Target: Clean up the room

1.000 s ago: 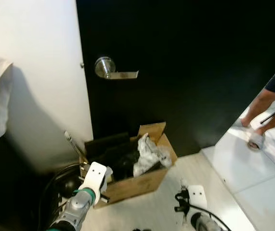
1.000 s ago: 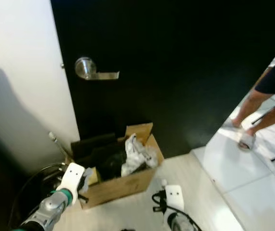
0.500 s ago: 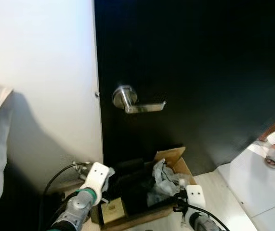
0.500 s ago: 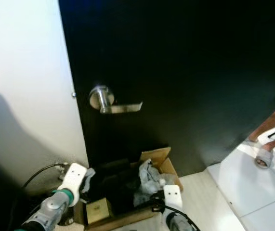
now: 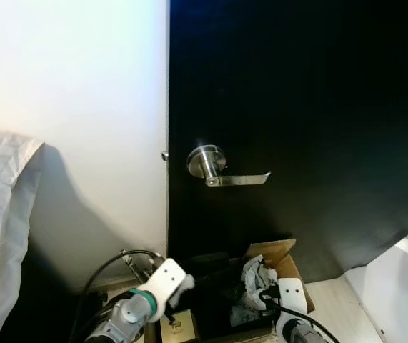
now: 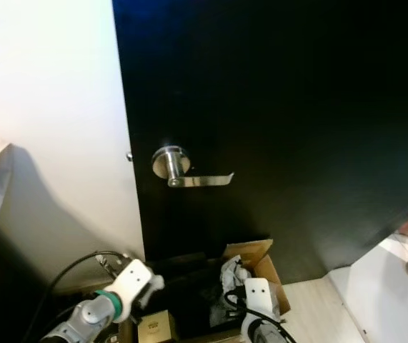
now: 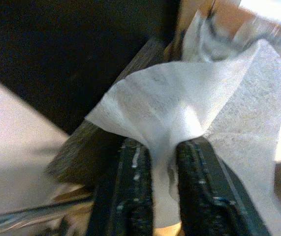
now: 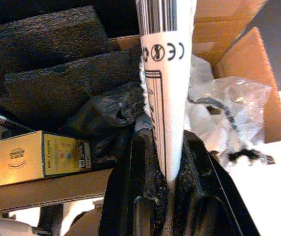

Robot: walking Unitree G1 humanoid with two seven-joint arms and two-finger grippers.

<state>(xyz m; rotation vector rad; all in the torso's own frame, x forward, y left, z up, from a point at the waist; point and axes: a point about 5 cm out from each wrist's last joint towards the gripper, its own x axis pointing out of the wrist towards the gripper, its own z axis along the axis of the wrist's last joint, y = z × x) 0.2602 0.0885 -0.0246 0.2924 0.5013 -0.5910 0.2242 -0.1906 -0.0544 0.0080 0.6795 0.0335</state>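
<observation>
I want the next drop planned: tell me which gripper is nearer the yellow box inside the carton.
Left. The left gripper hangs just above the yellow box at the carton's left end; the right gripper sits over the crumpled plastic toward the right end.

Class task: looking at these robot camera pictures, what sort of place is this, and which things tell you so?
Probably a doorway corner inside a home. A black door with a silver lever handle meets a white wall, and an open cardboard box of rubbish stands on the floor at its foot.
</observation>
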